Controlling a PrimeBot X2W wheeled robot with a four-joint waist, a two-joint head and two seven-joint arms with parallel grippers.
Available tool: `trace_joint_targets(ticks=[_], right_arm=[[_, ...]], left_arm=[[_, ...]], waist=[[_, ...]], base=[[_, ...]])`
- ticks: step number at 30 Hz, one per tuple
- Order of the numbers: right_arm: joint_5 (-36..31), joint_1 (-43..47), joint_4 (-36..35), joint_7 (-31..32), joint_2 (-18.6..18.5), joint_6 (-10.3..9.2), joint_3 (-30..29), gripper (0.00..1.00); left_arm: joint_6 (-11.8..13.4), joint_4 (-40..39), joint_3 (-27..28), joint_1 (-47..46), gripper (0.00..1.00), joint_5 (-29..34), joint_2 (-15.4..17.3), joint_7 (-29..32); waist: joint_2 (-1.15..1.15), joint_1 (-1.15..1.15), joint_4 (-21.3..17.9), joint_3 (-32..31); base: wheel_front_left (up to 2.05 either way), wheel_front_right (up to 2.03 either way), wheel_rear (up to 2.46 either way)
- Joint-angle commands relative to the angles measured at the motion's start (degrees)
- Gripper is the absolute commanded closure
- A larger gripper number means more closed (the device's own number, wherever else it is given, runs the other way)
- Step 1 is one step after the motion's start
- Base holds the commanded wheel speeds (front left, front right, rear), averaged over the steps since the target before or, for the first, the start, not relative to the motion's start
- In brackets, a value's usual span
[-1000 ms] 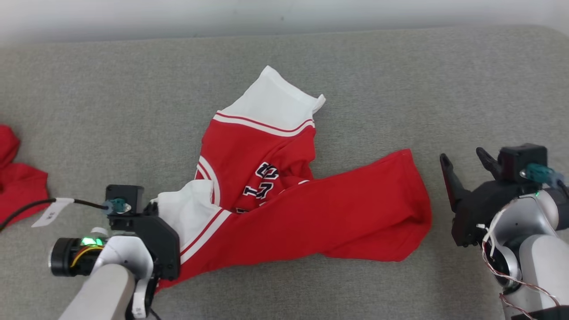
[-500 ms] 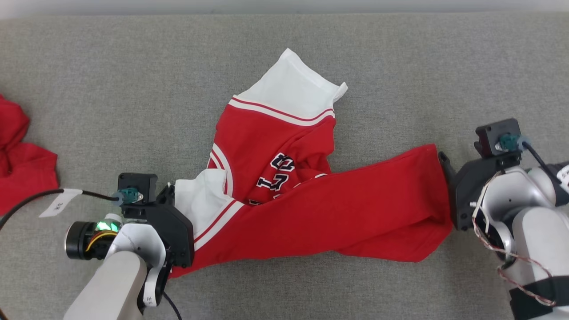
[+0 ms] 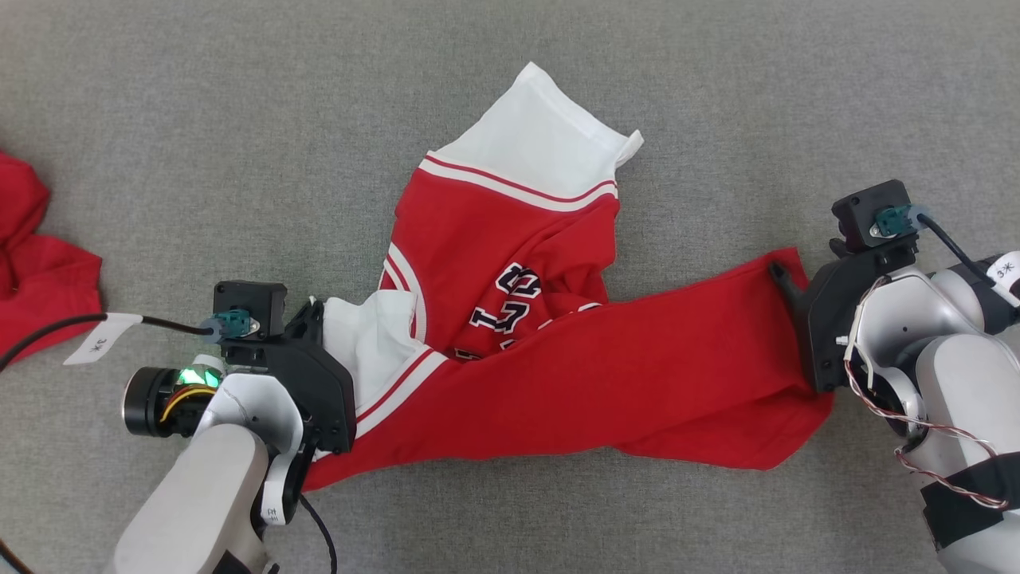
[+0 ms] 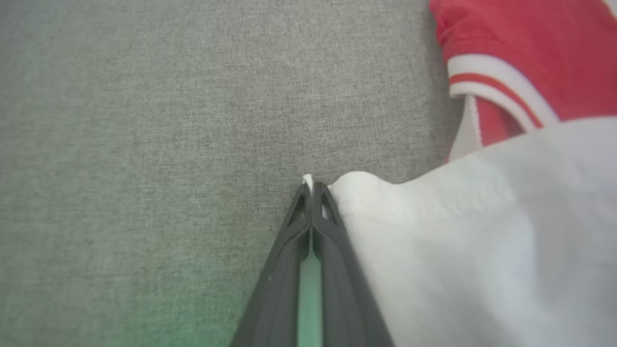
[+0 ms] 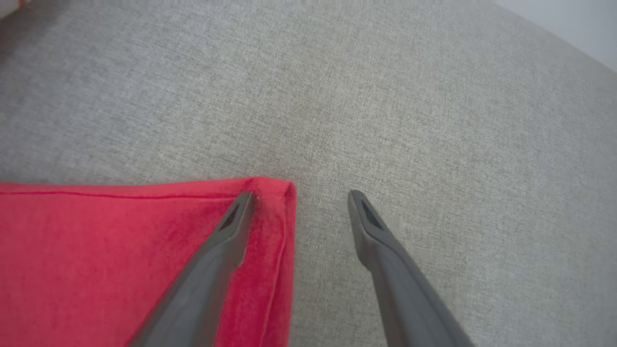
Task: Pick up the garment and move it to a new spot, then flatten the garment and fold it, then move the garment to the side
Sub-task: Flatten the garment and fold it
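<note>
Looking down from the head camera, I have the garment (image 3: 558, 375) lying rumpled about the middle of the grey surface (image 3: 239, 119). It is red with white sleeves and dark lettering. One white sleeve points toward the far side, and a long red panel stretches across to the right.

My left forearm comes up from the lower left, its wrist low over the surface and the fingers pointing away from me. The left gripper (image 4: 311, 187) is pressed together, pinching the edge of the near white sleeve. In the wrist view a sliver of white fabric shows right at the tips.

My right arm reaches in from the lower right, with the wrist turned so the fingers point left toward the red panel's end. The right gripper (image 5: 301, 195) is spread wide and holds nothing. One finger sits over the hemmed red corner and the other over bare surface just beside it. I cannot tell whether that finger touches the cloth.

A second red cloth (image 3: 40, 271) lies well apart, off to the left.
</note>
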Motion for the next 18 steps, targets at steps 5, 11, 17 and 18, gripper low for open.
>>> trace_joint_targets(ticks=[5, 11, 17, 18], right_arm=[[1.6, -1.0, 1.9, -1.3, -0.5, 0.06, 1.4, 0.29], [1.8, -1.3, 2.4, -1.8, -0.8, 0.06, 2.0, 0.75], [1.8, -1.5, 1.6, -2.9, -0.9, 0.06, 2.3, 1.00], [1.9, -1.5, 1.6, -3.0, -1.0, 0.06, 2.2, 1.00]], left_arm=[[-0.5, 3.4, -1.4, 1.3, 1.00, -0.7, -0.6, 1.3], [-0.7, 3.8, -1.4, 1.5, 1.00, -0.9, -0.4, 1.2], [-0.3, 3.2, -0.9, 1.8, 1.00, -1.2, 0.1, -0.2], [-0.2, 2.9, -0.7, 1.6, 1.00, -1.1, 0.2, -0.6]], waist=[[0.00, 0.01, 0.3, 0.6], [0.00, 0.01, 0.2, 0.3], [0.00, 0.01, -0.1, -0.6], [0.00, 0.01, -0.1, -0.7]], base=[[0.00, 0.00, 0.00], [0.00, 0.00, 0.00], [0.00, 0.00, 0.00], [0.00, 0.00, 0.00]])
